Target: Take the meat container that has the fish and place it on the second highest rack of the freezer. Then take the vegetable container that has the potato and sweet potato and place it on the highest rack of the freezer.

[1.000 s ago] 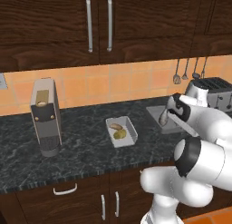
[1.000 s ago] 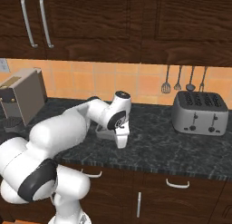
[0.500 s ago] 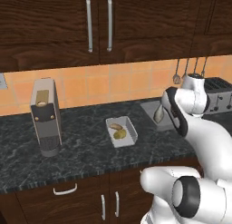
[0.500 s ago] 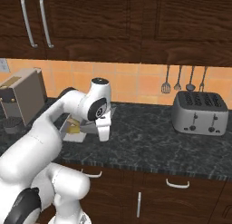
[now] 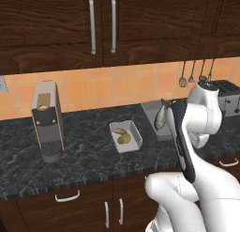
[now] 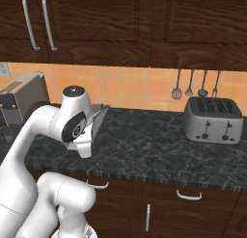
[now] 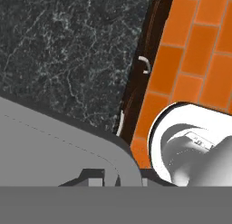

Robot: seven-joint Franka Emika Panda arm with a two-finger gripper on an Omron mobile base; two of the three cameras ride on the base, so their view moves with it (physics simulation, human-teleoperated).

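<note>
Right now the gripper (image 5: 165,117) is up off the counter (image 5: 89,153) with the fish container (image 5: 157,116) tilted steeply in its closed fingers. Farther left, well apart, the potato container (image 5: 125,136) rests flat, long axis running front-to-back.

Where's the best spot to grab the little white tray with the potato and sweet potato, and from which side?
Probably straight from above, pinching the near short wall of the vegetable container. It lies flat and open-topped on the counter, its walls are thin, and that end looks bare inside.
</note>
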